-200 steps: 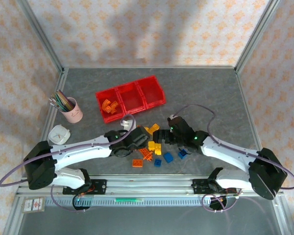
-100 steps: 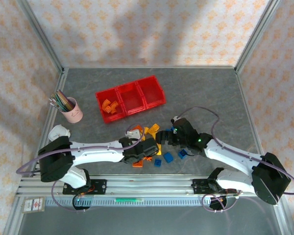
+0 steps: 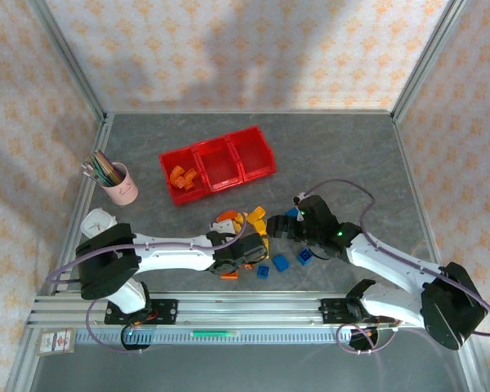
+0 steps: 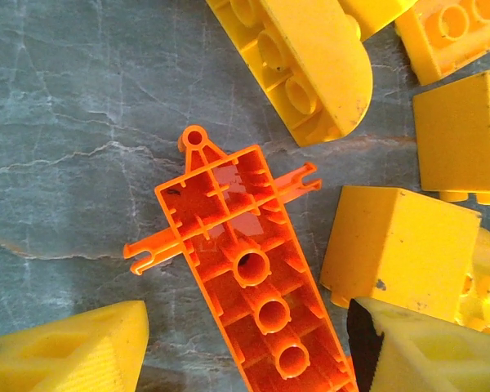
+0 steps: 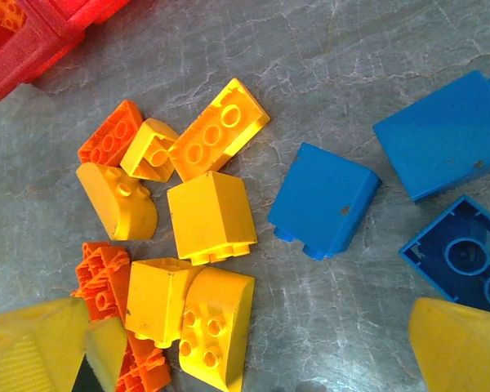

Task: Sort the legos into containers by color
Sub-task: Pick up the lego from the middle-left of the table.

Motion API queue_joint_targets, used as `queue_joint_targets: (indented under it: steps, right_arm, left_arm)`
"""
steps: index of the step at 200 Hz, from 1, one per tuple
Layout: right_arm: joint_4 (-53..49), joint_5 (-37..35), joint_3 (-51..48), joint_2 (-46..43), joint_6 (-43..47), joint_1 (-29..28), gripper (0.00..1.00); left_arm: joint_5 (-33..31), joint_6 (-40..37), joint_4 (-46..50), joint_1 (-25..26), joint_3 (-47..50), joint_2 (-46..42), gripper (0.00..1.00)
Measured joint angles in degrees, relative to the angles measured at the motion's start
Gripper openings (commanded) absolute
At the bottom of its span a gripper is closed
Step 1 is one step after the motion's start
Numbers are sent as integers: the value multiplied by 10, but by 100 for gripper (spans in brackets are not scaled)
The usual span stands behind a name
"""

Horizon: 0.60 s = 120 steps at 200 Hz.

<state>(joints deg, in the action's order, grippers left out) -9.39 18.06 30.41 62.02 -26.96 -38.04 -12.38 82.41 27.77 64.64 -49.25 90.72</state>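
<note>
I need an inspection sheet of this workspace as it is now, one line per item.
Surface: grey marbled table, no spill seen.
Job's things: three joined red bins; orange pieces in the left one, other two look empty; loose legos in yellow, orange, blue on the table.
Clutter: pink cup of pencils; white object near it.
Grippers: left gripper open astride an orange plate; right gripper open above yellow bricks.
Cables: purple cable looping beside the right arm; another along the left arm.
Surroundings: patterned walls, metal frame posts.

Three red bins (image 3: 219,167), one pink cup (image 3: 124,189)
</note>
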Motion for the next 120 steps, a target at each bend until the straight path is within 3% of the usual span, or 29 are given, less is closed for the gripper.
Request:
queue_joint_targets:
  steps: [120]
  right_arm:
    - [4,0,-4,-3,9,2,100]
  left_arm:
    - [0,-11,-31,-25,-2,40,53]
